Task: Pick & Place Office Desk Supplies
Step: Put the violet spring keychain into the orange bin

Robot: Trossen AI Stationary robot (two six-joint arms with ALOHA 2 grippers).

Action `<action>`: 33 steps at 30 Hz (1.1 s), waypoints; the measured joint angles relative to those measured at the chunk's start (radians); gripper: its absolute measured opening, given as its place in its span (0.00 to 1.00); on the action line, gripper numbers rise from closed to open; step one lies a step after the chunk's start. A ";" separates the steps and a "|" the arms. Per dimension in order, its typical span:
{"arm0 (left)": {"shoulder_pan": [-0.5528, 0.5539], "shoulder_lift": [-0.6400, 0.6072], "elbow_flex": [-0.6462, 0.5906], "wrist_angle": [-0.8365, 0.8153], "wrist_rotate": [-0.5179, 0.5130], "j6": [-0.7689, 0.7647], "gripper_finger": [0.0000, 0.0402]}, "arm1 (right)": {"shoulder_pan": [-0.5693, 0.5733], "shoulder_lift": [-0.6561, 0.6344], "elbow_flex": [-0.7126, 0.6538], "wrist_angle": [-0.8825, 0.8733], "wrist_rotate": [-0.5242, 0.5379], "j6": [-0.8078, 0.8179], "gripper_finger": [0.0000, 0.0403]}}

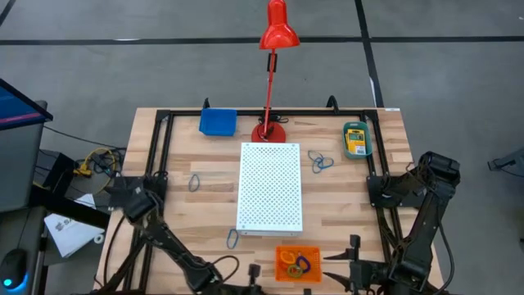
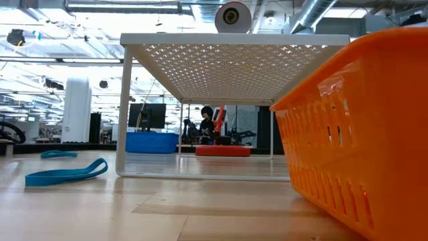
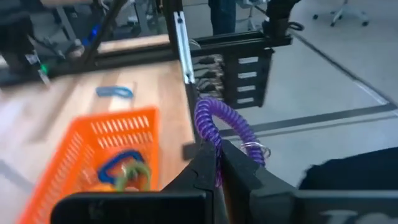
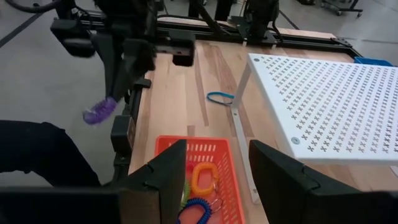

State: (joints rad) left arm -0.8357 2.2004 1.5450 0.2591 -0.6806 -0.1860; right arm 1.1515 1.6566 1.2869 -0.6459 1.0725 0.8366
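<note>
**Desk supplies, table contents, left to right**

Left gripper (image 3: 214, 163): pinched shut on a purple coil loop (image 3: 219, 124), held off the table's near edge. Blue loops (image 1: 195, 182) lie loose. Blue tray (image 1: 218, 122) at the far side. White perforated board (image 1: 269, 186) stands mid-table; red lamp (image 1: 276, 33) behind. Orange tray (image 1: 297, 264) holds coils. Crayon box (image 1: 355, 139) far right. Right gripper (image 4: 216, 163): fingers spread apart, empty, above the orange tray.
</note>
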 joint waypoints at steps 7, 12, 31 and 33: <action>0.054 0.061 0.069 -0.014 -0.005 0.156 0.00 | 0.000 0.000 0.000 0.000 0.001 -0.007 0.42; 0.086 0.061 0.070 -0.042 -0.038 0.236 0.00 | 0.000 0.000 0.000 0.000 0.001 -0.007 0.42; 0.142 0.060 0.070 -0.177 -0.081 0.444 0.13 | -0.009 0.000 0.000 0.001 -0.001 -0.007 0.42; 0.142 0.060 0.070 -0.178 -0.081 0.444 0.19 | -0.009 0.000 0.000 0.001 -0.001 -0.007 0.42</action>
State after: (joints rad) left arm -0.6941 2.2604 1.6150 0.0815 -0.7616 0.2579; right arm 1.1427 1.6566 1.2869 -0.6453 1.0718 0.8299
